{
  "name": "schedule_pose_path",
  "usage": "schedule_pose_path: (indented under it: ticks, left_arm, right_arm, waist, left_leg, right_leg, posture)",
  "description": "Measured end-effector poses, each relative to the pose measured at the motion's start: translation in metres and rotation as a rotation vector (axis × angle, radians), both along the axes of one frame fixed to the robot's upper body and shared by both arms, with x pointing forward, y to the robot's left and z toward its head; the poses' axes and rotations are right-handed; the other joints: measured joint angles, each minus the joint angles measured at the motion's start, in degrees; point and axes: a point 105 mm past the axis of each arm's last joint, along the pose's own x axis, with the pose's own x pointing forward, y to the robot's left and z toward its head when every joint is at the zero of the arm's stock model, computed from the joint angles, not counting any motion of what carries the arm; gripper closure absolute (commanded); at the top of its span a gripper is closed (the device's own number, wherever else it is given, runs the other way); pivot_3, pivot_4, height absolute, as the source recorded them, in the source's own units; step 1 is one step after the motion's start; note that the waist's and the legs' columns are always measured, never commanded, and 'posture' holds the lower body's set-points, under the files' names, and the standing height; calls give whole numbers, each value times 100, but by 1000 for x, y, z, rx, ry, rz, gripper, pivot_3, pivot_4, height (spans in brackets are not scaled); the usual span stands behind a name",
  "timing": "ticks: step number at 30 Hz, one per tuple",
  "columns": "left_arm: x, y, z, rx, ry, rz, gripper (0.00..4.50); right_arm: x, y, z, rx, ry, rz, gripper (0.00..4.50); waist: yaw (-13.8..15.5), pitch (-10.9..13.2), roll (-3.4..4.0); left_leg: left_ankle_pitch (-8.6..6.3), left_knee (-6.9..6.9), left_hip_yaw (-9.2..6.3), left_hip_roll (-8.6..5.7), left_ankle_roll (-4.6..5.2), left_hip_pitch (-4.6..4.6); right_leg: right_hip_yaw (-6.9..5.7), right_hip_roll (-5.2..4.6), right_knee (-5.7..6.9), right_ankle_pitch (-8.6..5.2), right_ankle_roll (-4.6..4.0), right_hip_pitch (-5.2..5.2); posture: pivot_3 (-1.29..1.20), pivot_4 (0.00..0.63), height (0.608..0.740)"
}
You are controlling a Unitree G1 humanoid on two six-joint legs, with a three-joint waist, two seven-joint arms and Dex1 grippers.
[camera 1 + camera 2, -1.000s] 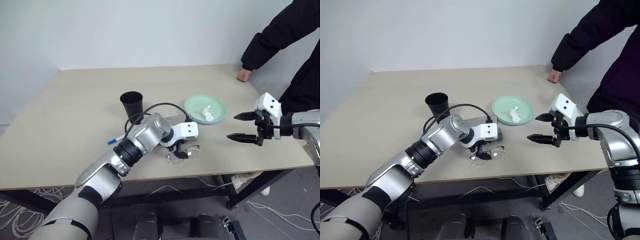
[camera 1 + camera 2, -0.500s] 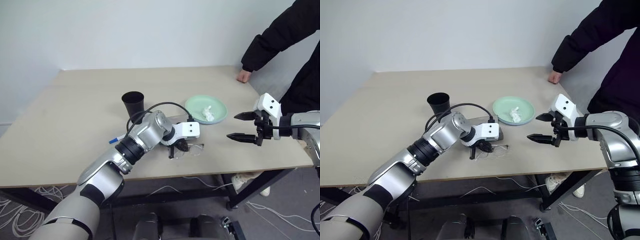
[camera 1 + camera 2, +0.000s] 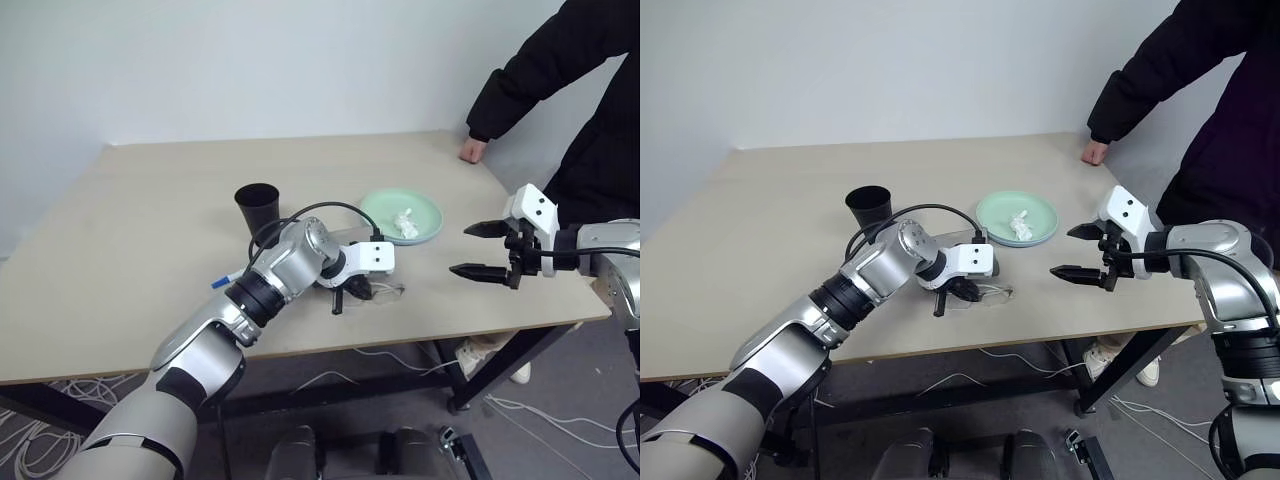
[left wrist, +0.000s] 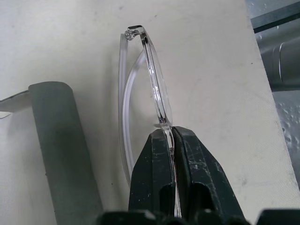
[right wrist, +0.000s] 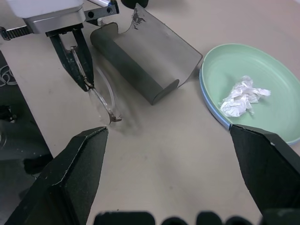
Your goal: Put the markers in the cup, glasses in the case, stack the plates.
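The left pincer [image 4: 171,140] is clamped on the glasses [image 4: 150,75] near the counter's [image 3: 150,250] front edge, just beside the open grey case [image 5: 145,61]. At three o'clock, the right pincer [image 3: 478,250] hovers agape. Beyond, the stacked plates [image 3: 385,215] hold a tissue [image 3: 406,222]; at eleven o'clock stands the cup [image 3: 258,206].

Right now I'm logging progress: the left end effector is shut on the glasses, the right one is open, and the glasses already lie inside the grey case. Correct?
Not quite. The glasses are not in the case; they sit on the table beside it, pinched by the left end effector, as the right wrist view shows. The right end effector is indeed open.
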Motion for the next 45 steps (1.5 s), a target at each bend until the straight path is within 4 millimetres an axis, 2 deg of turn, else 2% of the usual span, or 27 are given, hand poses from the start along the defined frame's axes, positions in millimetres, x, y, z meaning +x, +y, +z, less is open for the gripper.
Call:
schedule_pose_path:
  ticks: [9, 11, 17, 18, 22, 29, 39, 45]
  left_arm:
    - [-6, 7, 16, -56, 145, 34, 4494]
    - [-5, 14, 16, -44, 161, 48, 4494]
    - [-6, 26, 13, -24, 233, 116, 4494]
    - [-8, 26, 13, -24, 250, 124, 4035]
    - [-10, 31, 12, -19, 292, 149, 2935]
    - [-7, 38, 14, -7, 262, 136, 2935]
    - [2, 23, 17, -22, 90, 45, 2935]
    - [4, 20, 16, 7, 33, 6, 2935]
  right_arm:
    - [0, 1, -2, -3, 8, 8, 0]
    - [1, 1, -2, -3, 6, 9, 0]
    - [1, 4, -3, 1, 11, 15, 0]
    - [0, 4, -4, 1, 12, 16, 0]
    - [1, 4, -4, 2, 12, 16, 0]
    - [1, 6, -5, 6, 14, 20, 0]
    - [1, 8, -6, 6, 18, 26, 0]
    - [1, 8, -6, 5, 18, 27, 0]
  waist:
    - [3, 0, 0]
    - [3, 0, -2]
    - [15, 0, -2]
    - [15, 0, -2]
    - [11, 2, -4]
    - [11, 2, -4]
    - [12, 2, -4]
    - [11, 1, -4]
  left_leg:
    - [-4, 1, 2, -23, 5, 7]
    - [-20, 4, 2, -42, 9, 7]
    - [-55, 1, -1, -48, 9, -1]
    - [-58, 4, 0, -49, 14, -2]
    - [-68, 20, 4, -52, 20, -1]
    - [-69, 32, 0, -50, 19, 3]
    - [-69, 34, 1, -53, 20, 2]
    - [-69, 36, 2, -53, 20, 3]
  right_leg:
    - [21, 0, 21, 7, -1, -4]
    - [42, -1, 21, 61, 8, -4]
    - [44, 7, 22, 54, 16, -7]
    - [46, 7, 21, 52, 20, -7]
    - [51, 4, 20, 53, 21, -1]
    - [49, 2, 23, 54, 20, 0]
    - [51, 4, 28, 55, 20, 4]
    - [51, 4, 30, 56, 20, 5]
  posture:
    - [0, 0, 740]
    - [0, 0, 740]
    - [0, 0, 740]
    - [0, 0, 740]
    - [0, 0, 740]
    - [0, 0, 740]
    - [0, 0, 740]
    - [0, 0, 740]
